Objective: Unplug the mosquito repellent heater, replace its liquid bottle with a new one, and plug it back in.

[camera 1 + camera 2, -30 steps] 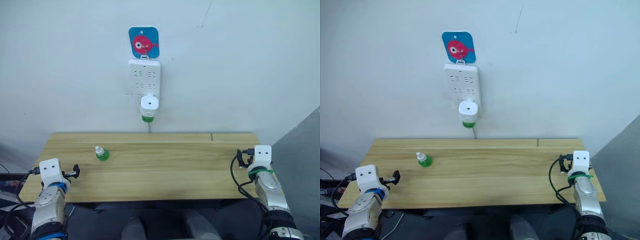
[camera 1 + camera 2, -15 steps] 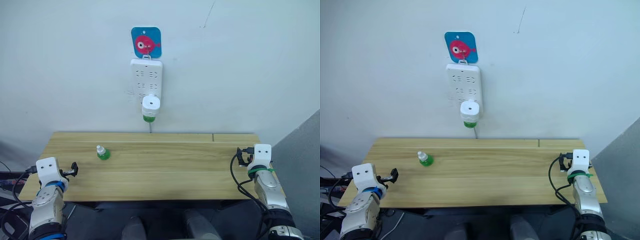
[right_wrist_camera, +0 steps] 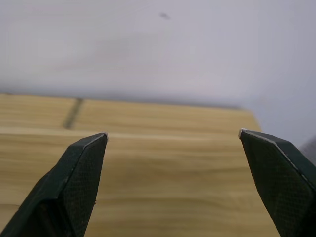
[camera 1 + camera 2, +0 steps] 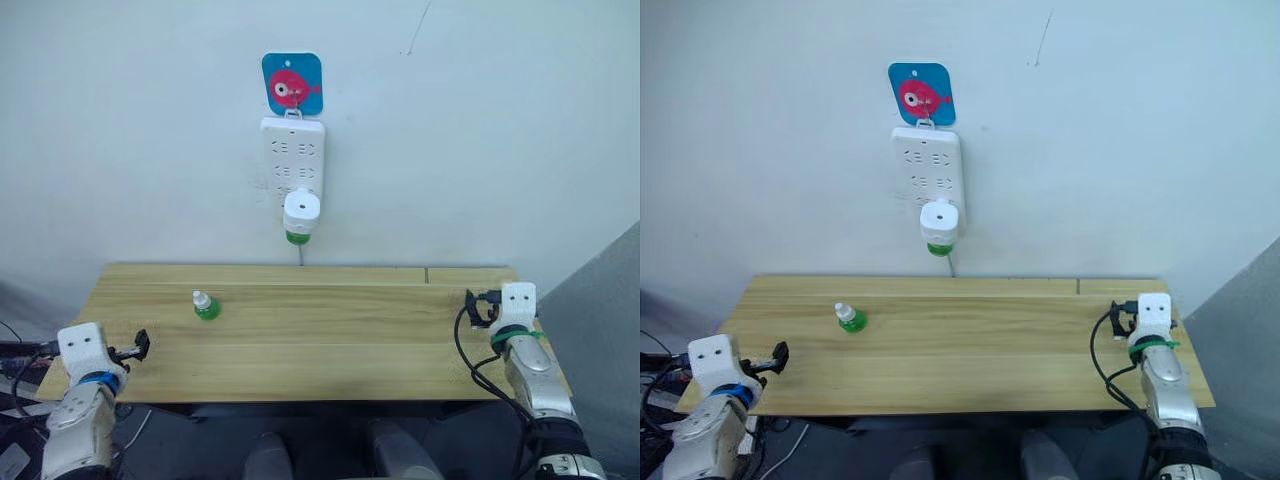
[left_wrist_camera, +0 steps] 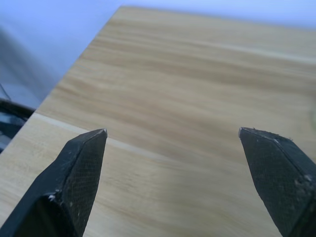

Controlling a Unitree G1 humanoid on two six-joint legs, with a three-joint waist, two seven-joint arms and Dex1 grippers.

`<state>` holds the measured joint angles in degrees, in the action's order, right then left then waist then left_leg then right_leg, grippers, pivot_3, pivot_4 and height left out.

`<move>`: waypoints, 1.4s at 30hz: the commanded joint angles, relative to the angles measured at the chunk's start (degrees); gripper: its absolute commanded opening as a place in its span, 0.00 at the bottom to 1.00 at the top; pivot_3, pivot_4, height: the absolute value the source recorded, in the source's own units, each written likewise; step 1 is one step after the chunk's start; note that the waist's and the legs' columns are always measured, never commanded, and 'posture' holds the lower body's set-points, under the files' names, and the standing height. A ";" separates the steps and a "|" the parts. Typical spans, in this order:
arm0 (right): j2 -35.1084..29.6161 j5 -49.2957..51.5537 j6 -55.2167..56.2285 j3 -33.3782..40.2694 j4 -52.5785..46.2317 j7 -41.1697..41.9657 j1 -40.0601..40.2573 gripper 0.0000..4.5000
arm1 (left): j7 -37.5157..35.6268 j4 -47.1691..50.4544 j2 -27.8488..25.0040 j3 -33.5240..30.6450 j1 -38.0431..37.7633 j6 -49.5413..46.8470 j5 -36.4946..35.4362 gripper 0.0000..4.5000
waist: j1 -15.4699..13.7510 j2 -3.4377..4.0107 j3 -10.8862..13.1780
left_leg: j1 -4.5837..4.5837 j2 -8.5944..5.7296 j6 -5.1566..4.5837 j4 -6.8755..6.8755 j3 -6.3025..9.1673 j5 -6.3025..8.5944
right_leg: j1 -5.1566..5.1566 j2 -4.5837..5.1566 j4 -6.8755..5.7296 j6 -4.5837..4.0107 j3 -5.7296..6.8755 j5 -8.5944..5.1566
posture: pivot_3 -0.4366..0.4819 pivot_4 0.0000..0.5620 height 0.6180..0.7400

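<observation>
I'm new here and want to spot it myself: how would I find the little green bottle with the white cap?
Look at the long wooden table against the white wall. The small green translucent bottle with a white cap stands upright on its left part, alone. The other green bottle hangs under the white plug-in heater on the wall strip.

The table was light wood with a plain streaked grain and a smooth, matt finish. The heater and the power strip behind it looked like smooth white plastic with a slight sheen. The capped bottle on the table was green translucent plastic under a white plastic cap. The wall was matt painted plaster. The left gripper's fingers were matt black with a fine cross-hatched texture on the inner faces, as were the right gripper's fingers.
</observation>
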<state>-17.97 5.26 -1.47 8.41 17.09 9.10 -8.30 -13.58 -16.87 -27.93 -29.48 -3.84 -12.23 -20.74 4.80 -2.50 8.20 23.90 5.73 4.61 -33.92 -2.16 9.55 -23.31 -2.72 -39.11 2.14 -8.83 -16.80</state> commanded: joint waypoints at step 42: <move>-3.32 24.29 -44.94 -11.45 -52.74 16.18 -14.66 1.00 | -54.62 -33.29 -4.59 28.66 62.72 13.72 6.50 0.80 | -2.39 0.29 1.65 | 1.05 -0.12 -0.02 -0.21 0.58 0.29 | -0.70 -0.17 -0.21 0.05 0.49 0.01 | 0.41 0.36 1.00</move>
<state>-21.23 28.40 -46.07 -2.63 -33.00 25.16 -22.11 -67.29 -48.78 -32.22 -0.34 56.95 -0.69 -14.97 2.41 -2.22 9.85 24.95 5.61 4.59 -34.13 -1.56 9.84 -24.02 -2.89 -39.34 2.20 -8.33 -16.79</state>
